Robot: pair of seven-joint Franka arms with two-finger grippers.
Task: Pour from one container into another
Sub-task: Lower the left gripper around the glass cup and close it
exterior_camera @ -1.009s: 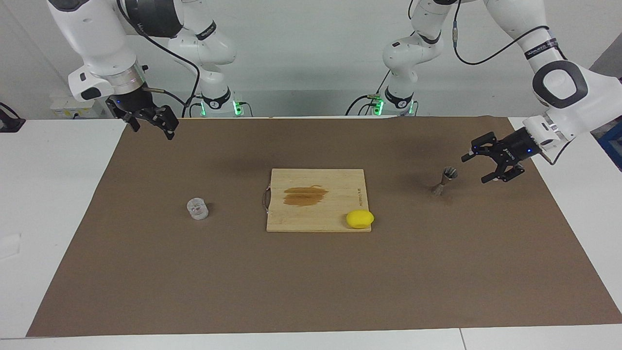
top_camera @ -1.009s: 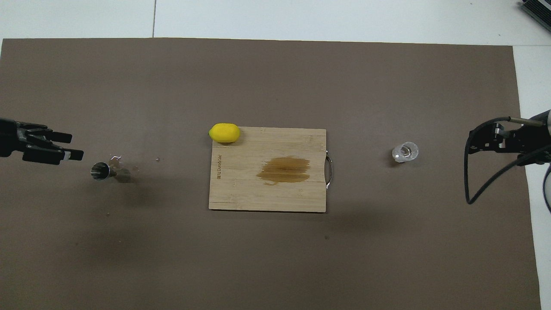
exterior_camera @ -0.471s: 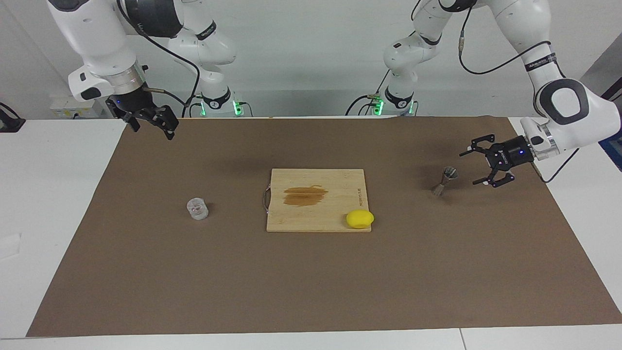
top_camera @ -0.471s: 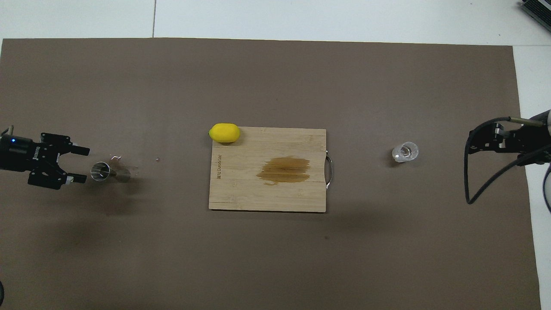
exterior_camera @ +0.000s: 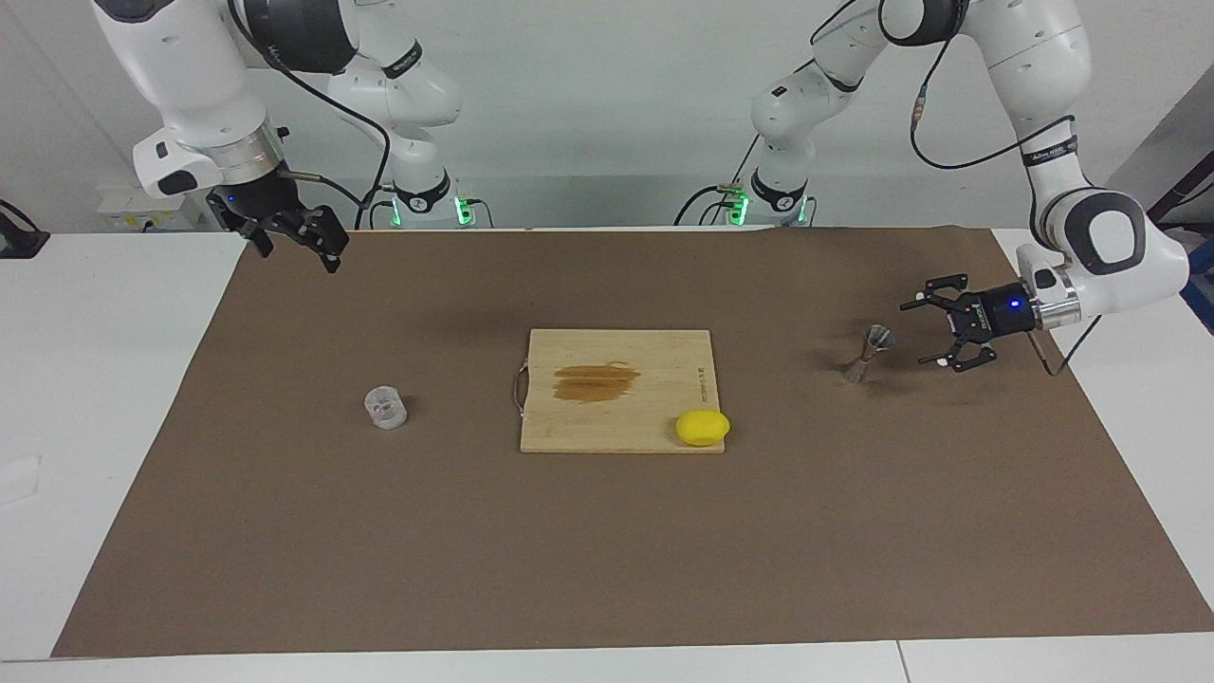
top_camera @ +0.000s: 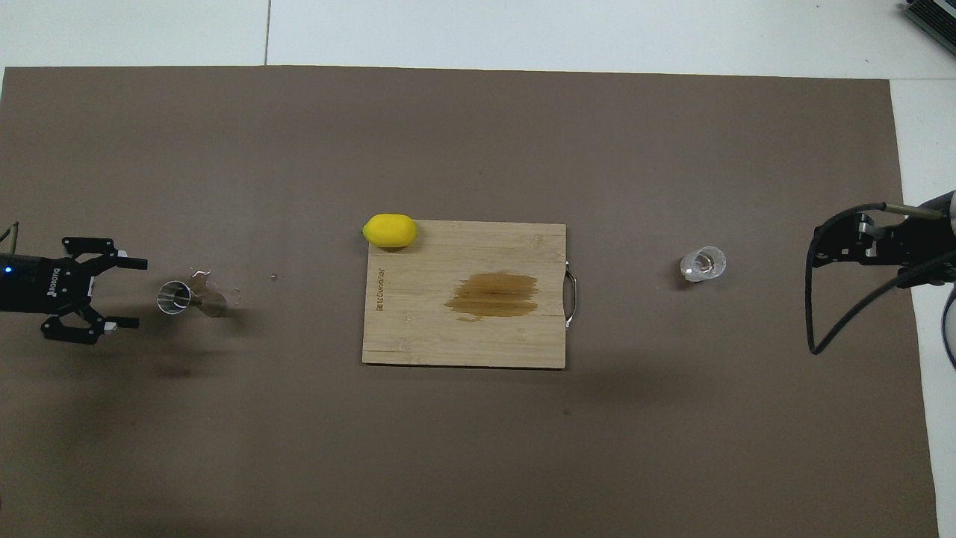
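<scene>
The small clear cup stands on the brown mat toward the right arm's end; it also shows in the overhead view. The silvery hourglass jigger stands upright toward the left arm's end, seen from above as a round rim. My left gripper is open, low and level, right beside the jigger and pointing at it without touching; in the overhead view its fingers are spread a short gap from the rim. My right gripper is open, empty and waits raised over the mat's right edge.
A wooden cutting board with a brown stain lies mid-table, with a yellow lemon on its corner. A few droplets lie on the mat by the jigger. A black cable hangs from the right arm.
My left gripper has dropped lower, turned level and lined up with the jigger. The right arm, cup and jigger have not moved.
</scene>
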